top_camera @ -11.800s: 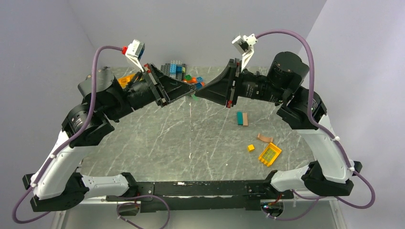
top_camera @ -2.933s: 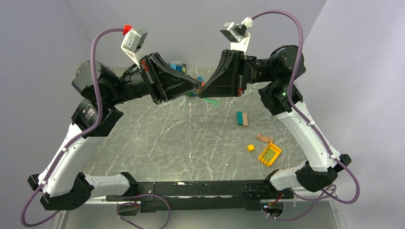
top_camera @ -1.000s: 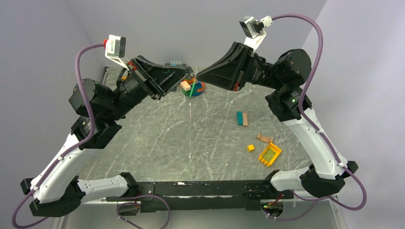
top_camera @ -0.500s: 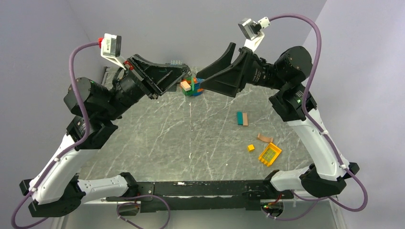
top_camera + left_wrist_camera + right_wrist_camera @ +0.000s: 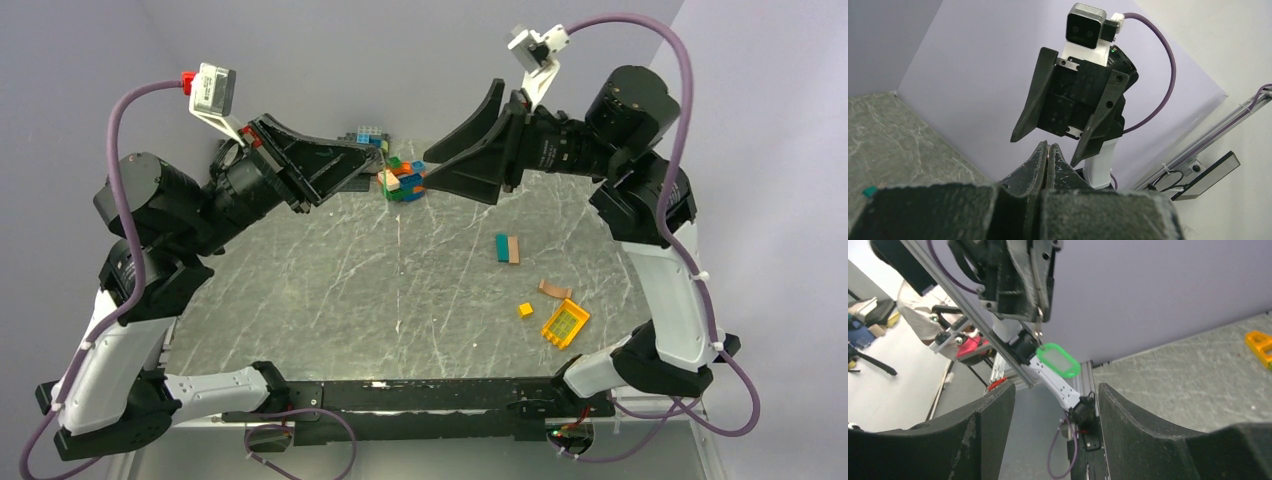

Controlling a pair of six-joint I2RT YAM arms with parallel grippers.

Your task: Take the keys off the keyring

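Left gripper (image 5: 1048,149), centre frame, is pinched tight on the keyring (image 5: 1038,333), green tag (image 5: 1058,360) dangling; right gripper (image 5: 1055,387) gapes apart beneath.

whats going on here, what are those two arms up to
Both arms are raised over the back of the table, hands facing each other. The left hand is shut on a keyring, with a green tag dangling below it. The right hand is open just in front, gripping nothing. No key is clearly visible.
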